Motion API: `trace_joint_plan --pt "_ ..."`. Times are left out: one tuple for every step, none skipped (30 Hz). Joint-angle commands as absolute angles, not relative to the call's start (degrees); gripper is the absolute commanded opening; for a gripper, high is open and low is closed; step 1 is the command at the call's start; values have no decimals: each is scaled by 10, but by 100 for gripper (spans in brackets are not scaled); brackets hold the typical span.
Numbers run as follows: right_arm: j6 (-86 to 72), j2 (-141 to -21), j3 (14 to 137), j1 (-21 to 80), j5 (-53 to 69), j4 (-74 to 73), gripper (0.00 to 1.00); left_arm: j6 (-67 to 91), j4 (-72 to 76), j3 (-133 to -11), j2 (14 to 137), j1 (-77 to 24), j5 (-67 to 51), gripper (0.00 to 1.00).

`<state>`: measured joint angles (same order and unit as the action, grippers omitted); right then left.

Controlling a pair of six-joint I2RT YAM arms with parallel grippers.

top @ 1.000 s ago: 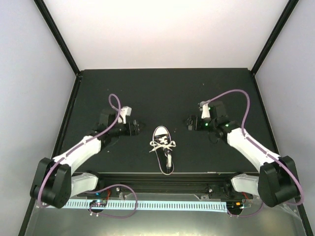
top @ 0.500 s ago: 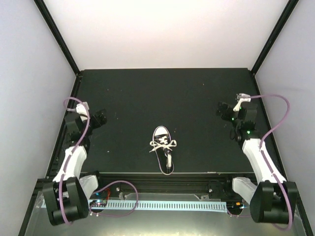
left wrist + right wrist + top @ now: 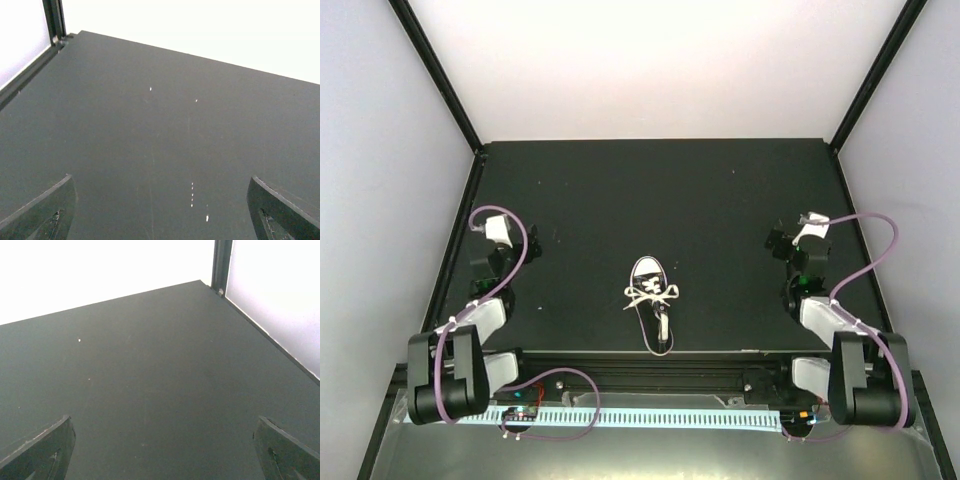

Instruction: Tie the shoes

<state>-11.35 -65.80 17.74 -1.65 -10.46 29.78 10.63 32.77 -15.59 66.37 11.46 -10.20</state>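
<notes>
Your left hand and right hand both hover low over the counter, fingers spread wide, gripping nothing. The sneaker lies between them, well apart from each, toe pointing away. Its laces look bow-tied, though they're too small to confirm.

Only the sneaker, by the middle of the counter's near edge, stands in the way; passage lies open toward both side edges and the far corners.
</notes>
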Motion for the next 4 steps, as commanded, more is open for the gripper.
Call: trace_joint_plan --pt "-95 -692 176 -18 -130 417 100 70 388 -162 655 98 -77 95" --pt "-94 -693 179 -18 -129 415 100 69 388 -162 655 96 -72 95" --pt "-92 -697 177 -18 -128 429 100 70 386 -164 656 94 -65 95" --pt "-91 -700 175 -18 -127 442 100 74 379 -168 660 94 -53 95"
